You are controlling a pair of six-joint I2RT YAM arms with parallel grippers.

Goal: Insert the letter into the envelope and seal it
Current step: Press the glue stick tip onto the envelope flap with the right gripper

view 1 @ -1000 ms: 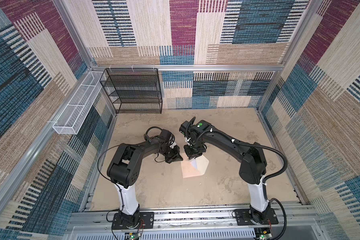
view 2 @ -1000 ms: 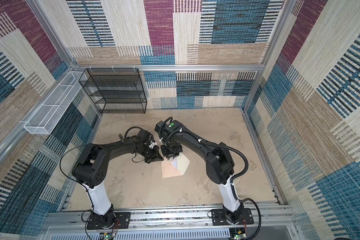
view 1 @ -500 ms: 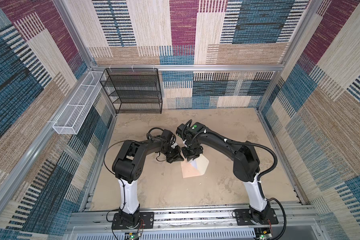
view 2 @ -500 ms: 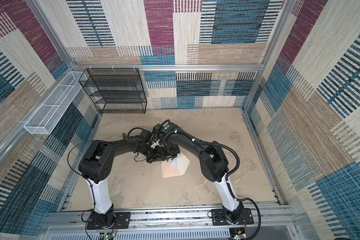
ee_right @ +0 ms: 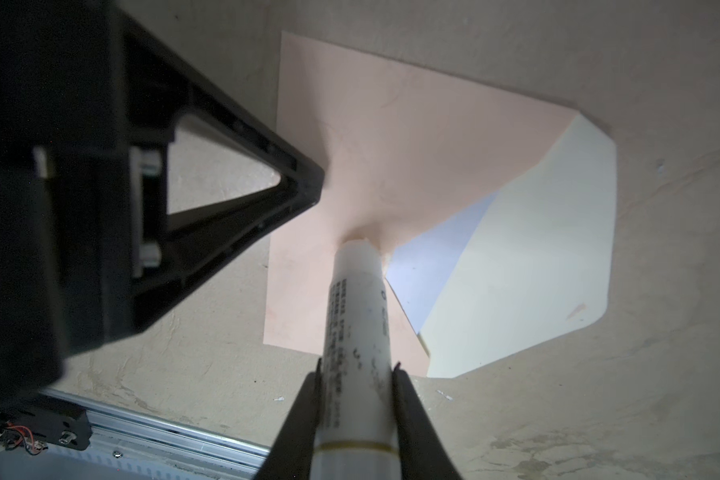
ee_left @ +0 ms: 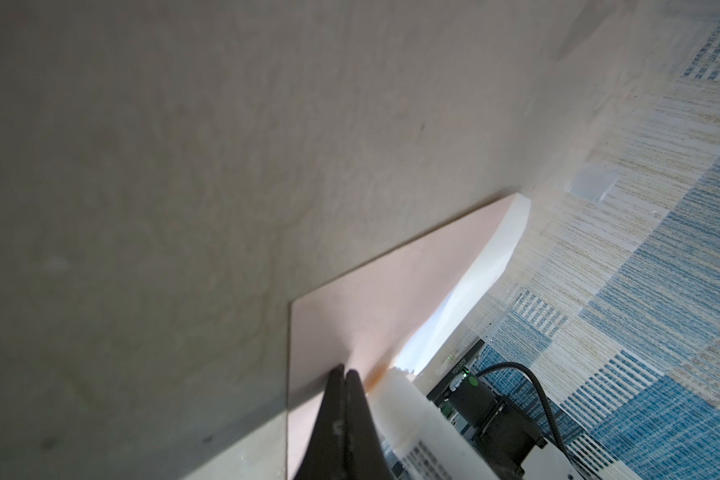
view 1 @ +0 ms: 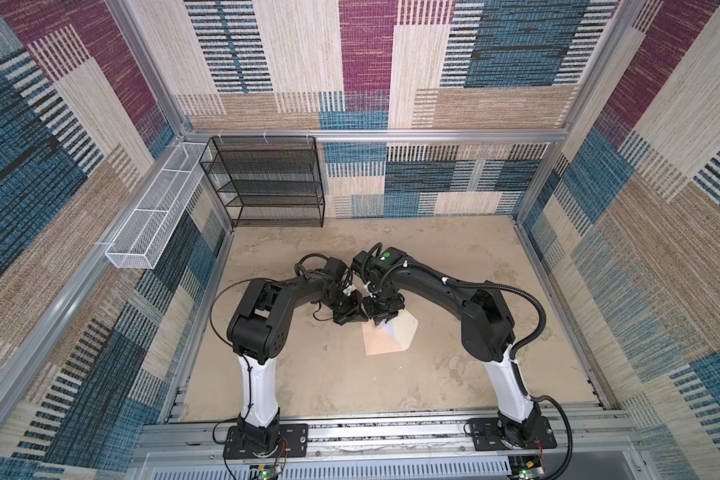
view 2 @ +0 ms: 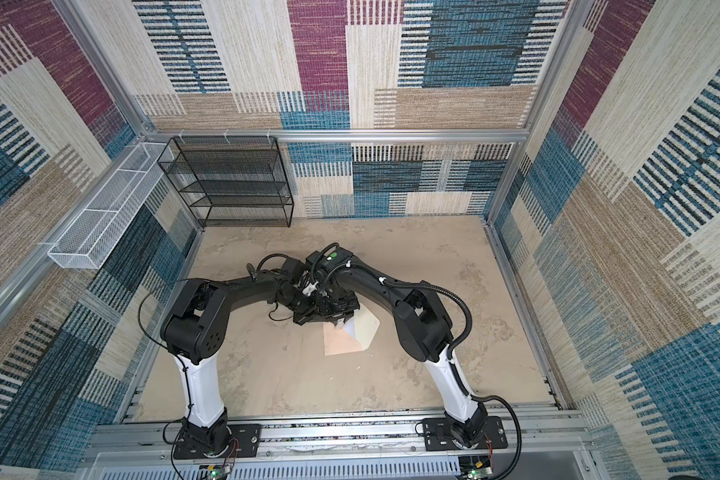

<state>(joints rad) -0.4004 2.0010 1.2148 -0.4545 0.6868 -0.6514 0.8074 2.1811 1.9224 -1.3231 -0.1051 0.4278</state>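
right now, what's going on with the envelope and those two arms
The right gripper holds a white glue stick, its tip pressed on the peach envelope beside the open cream flap. The left gripper, shut, pins the envelope down. A pale sheet, likely the letter, shows inside. Not sealed yet.

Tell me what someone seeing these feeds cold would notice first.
First, the white glue stick clamped in the right gripper, its tip pressed onto the peach envelope in the middle of the table, denting the paper. Next, the shut left gripper planted on the envelope just beside that tip. The cream flap lies open, with a pale blue-white sliver of the letter showing in the mouth.
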